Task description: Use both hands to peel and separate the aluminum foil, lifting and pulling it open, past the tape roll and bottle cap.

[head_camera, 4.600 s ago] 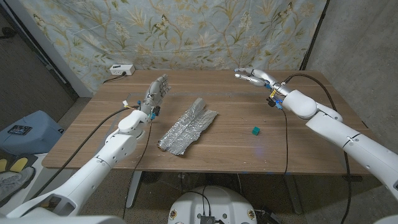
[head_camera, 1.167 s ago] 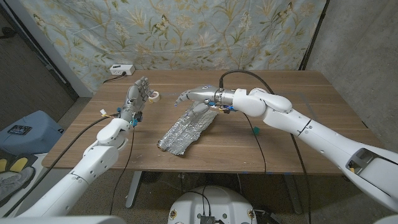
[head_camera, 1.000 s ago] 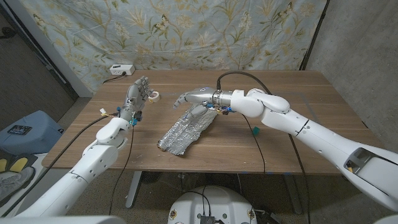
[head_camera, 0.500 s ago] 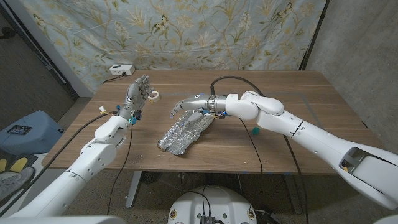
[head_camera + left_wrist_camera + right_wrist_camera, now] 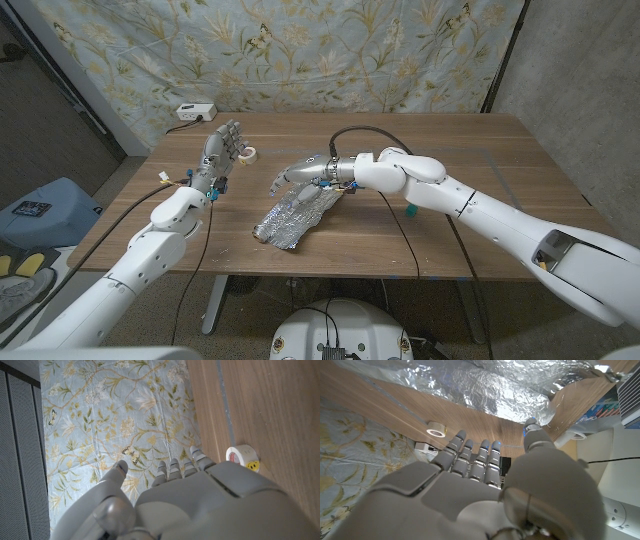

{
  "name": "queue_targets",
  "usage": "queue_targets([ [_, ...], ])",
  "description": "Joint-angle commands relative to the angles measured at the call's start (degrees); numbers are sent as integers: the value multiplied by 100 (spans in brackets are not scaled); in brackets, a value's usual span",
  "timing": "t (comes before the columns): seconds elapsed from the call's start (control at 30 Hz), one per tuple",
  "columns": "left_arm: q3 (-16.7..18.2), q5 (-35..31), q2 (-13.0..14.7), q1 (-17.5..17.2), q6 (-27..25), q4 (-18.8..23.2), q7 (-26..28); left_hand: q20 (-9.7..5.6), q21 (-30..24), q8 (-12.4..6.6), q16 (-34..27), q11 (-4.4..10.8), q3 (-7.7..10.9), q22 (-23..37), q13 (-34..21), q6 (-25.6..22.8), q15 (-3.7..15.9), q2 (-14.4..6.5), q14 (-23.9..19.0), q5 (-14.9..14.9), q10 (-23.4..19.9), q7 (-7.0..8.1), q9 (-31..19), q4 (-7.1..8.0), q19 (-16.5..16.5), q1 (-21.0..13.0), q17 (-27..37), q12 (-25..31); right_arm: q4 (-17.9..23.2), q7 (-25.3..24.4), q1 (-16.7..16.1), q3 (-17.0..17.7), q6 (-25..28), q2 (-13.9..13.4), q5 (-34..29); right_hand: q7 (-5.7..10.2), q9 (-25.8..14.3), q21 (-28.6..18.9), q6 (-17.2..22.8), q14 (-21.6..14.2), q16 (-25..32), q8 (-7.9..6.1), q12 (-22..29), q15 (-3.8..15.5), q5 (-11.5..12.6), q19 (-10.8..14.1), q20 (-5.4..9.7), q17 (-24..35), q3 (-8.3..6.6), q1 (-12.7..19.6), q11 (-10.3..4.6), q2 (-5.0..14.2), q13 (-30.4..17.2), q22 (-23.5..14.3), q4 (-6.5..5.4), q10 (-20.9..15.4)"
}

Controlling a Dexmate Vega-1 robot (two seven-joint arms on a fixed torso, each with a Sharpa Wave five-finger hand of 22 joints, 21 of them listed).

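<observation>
A crumpled sheet of aluminum foil (image 5: 298, 212) (image 5: 485, 387) lies on the wooden table (image 5: 480, 215) at the middle front. My right hand (image 5: 298, 170) (image 5: 470, 495) hovers over the foil's far end, fingers stretched out toward the left and holding nothing. My left hand (image 5: 222, 148) (image 5: 200, 500) stands raised at the table's left, fingers up and apart, empty. A white tape roll (image 5: 249, 154) (image 5: 241, 456) (image 5: 437, 429) sits just right of the left hand's fingertips. A small teal bottle cap (image 5: 411, 211) lies right of the foil, under the right forearm.
A white power strip (image 5: 196, 111) lies at the table's far left corner. A floral curtain (image 5: 330, 50) hangs behind the table. Cables run along both arms.
My right hand has slid further left and a little lower over the foil's far end. The left hand has moved left and slightly up.
</observation>
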State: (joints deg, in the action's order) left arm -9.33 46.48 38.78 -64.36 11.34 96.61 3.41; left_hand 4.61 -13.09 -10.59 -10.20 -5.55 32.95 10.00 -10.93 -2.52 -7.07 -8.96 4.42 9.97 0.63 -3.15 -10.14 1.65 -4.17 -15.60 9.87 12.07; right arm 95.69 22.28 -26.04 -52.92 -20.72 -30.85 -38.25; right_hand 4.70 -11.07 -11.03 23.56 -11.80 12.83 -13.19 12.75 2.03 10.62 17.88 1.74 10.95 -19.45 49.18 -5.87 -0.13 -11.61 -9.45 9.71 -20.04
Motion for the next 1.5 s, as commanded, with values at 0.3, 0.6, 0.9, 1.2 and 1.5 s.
queue_targets([
  [0.3, -32, 61, -52, 39, -120, 12, 68, 21, 23, 7, -8, -12, 58, 22, -17, 9, -22, 4, 7, 26, 14, -46, -11, 16, 22, 67, 9, 8, -770, -258, 437, -233, -115, 289, -169, 18, -26, -28, 24, -81, 53, -22, -13, 271, 31, 54, 36, 23, -18, 83, -5, 11, -29, -34, -9, -41],
  [0.6, -46, 89, -72, 78, -134, -54, 42, 13, 32, -4, -18, -24, 73, 22, -18, -21, -6, -6, -25, 31, -18, -60, -11, 8, 11, 71, 6, 19, -911, -288, 532, -339, 44, 364, -262, 13, -28, -20, -13, -60, 43, 7, -40, 244, 27, 43, 20, 33, -11, 104, 2, 14, -32, -36, -21, -3],
  [0.9, -46, 115, -79, 76, -144, -73, 36, 5, 38, -6, -18, -18, 84, 22, -18, -31, -11, -10, -34, 34, -22, -65, -11, -1, 4, 70, 4, 20, -987, -283, 602, -445, 175, 404, -330, 13, -28, -3, -45, -19, 27, 30, -64, 192, 27, 2, -24, 43, -8, 131, -15, 9, -33, -38, -21, 33],
  [1.2, -49, 120, -69, 90, -177, -74, 47, 0, 41, -5, -16, -11, 93, 22, -18, -31, -12, -10, -36, 36, -26, -63, -12, -10, -10, 69, 2, 20, -880, -239, 598, -497, 267, 362, -374, 77, -27, 33, -54, 70, -7, 52, -84, 60, 25, -114, -129, 52, 4, 169, -64, -5, -31, -41, -25, 45],
  [1.5, -47, 151, -91, 91, -169, -110, 31, -2, 46, -9, -18, -23, 103, 22, -19, -45, -5, -12, -51, 37, -48, -77, -12, -18, -18, 70, 0, 26, -785, -18, 631, -566, 349, 344, -410, 130, -22, 88, -138, 235, -75, 105, -129, -44, 41, -376, -201, 48, 13, 276, -92, -94, -23, -41, 12, 117],
])
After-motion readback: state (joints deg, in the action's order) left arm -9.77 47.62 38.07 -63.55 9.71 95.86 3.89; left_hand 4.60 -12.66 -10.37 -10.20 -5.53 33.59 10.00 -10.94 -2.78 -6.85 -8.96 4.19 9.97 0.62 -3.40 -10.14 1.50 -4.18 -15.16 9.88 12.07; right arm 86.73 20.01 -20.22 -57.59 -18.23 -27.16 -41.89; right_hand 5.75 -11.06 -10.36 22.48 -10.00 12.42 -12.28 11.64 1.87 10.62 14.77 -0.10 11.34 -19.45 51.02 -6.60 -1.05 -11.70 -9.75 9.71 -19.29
